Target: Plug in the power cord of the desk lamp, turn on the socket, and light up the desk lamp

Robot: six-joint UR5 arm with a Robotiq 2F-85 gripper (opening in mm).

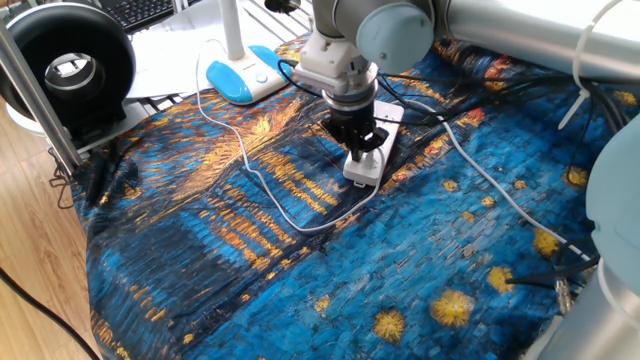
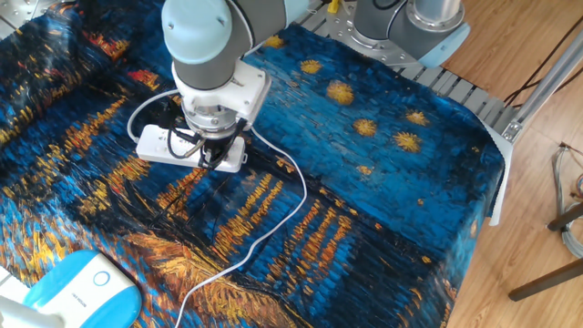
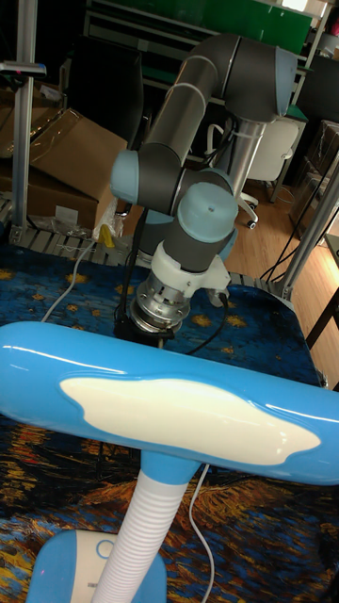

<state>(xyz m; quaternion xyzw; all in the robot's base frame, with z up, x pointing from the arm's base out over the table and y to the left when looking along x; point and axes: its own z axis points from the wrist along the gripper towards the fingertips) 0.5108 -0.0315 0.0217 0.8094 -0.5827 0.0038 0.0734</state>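
Three steps make up this job, and I judge I am on the first: seating the plug. My gripper (image 1: 362, 137) stands straight down over the socket (image 1: 371, 152), centre of the frame, fingers drawn narrow; I cannot tell whether they grip the plug. The power cord (image 1: 262, 189) loops left, up to the desk lamp (image 1: 240, 75) at upper left. Its head looks unlit in the tall view. Next calls for pressing the socket's switch.
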